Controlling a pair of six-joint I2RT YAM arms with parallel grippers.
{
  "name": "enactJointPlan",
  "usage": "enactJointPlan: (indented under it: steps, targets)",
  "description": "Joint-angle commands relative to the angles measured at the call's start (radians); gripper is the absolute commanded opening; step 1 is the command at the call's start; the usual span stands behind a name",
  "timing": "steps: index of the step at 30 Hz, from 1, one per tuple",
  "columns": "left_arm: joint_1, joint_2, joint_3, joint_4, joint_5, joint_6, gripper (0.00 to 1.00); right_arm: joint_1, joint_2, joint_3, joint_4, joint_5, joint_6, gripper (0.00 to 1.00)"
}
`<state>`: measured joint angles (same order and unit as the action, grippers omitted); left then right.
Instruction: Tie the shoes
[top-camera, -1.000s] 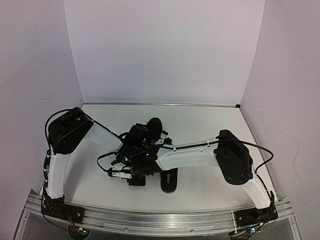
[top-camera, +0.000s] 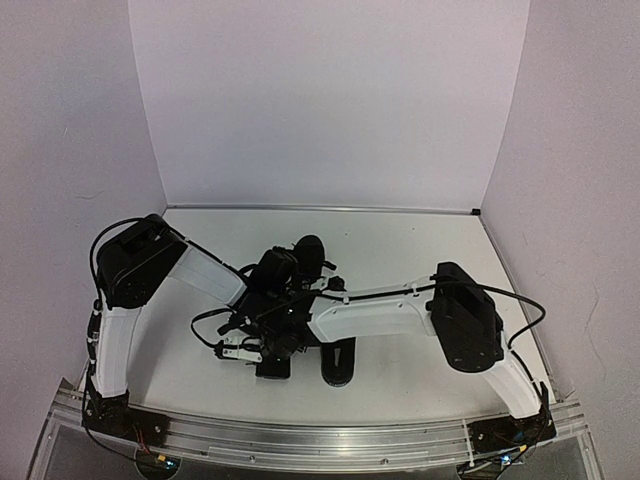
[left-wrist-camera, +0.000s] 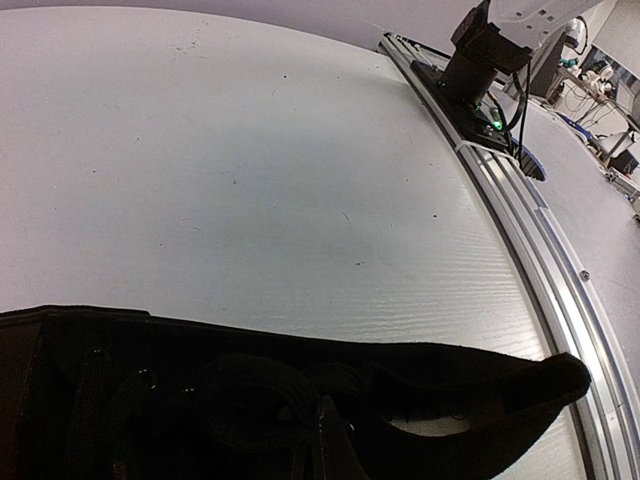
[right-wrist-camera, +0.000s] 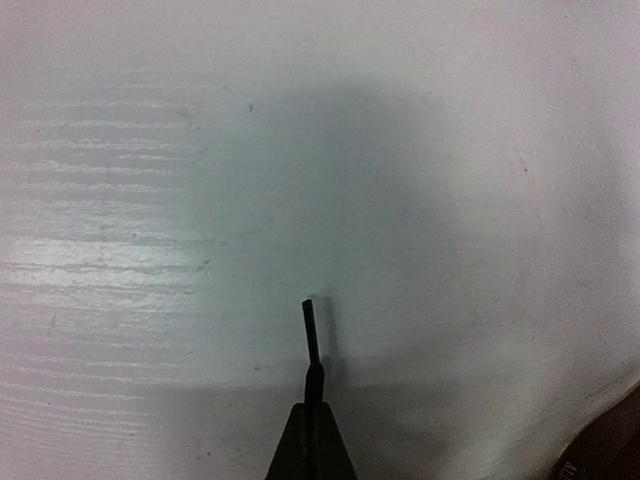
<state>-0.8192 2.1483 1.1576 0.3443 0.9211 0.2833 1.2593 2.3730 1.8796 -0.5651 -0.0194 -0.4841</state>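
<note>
One black shoe lies at mid table, its toe farther back (top-camera: 312, 250) and its heel nearer (top-camera: 338, 364). Both grippers meet over it in a dark cluster. In the left wrist view the shoe (left-wrist-camera: 480, 400) fills the bottom edge, with its laces (left-wrist-camera: 250, 400) looped on top. My left gripper (left-wrist-camera: 322, 430) is shut among those laces, its tips pressed together on a lace; the grip is dark. My right gripper (right-wrist-camera: 312, 425) is shut on a thin black lace end (right-wrist-camera: 311, 335), whose stiff tip sticks out over bare table. In the top view the right gripper (top-camera: 243, 349) reaches left of the shoe.
White walls enclose the table at the back and both sides. The metal rail (left-wrist-camera: 540, 230) runs along the near edge, with an arm base (left-wrist-camera: 480, 60) bolted to it. The white table (right-wrist-camera: 300, 150) lies under the right gripper.
The right gripper has shifted slightly to the left and nearer with the lace end. The left arm and the shoe look unmoved.
</note>
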Motion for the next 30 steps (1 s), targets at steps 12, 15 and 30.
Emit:
enactJointPlan:
  steps: [12, 15, 30]
  targets:
    - [-0.001, -0.003, -0.016, 0.017, -0.041, -0.058, 0.0, 0.049, -0.301, -0.226, 0.145, 0.148, 0.08, 0.0]
    - [-0.001, -0.014, -0.027, 0.043, -0.031, -0.087, 0.0, 0.049, -0.353, -0.286, 0.196, 0.184, 0.092, 0.0]
    - [-0.001, -0.106, -0.064, 0.113, -0.103, -0.183, 0.0, 0.049, -0.725, -0.678, 0.339, 0.218, 0.308, 0.0]
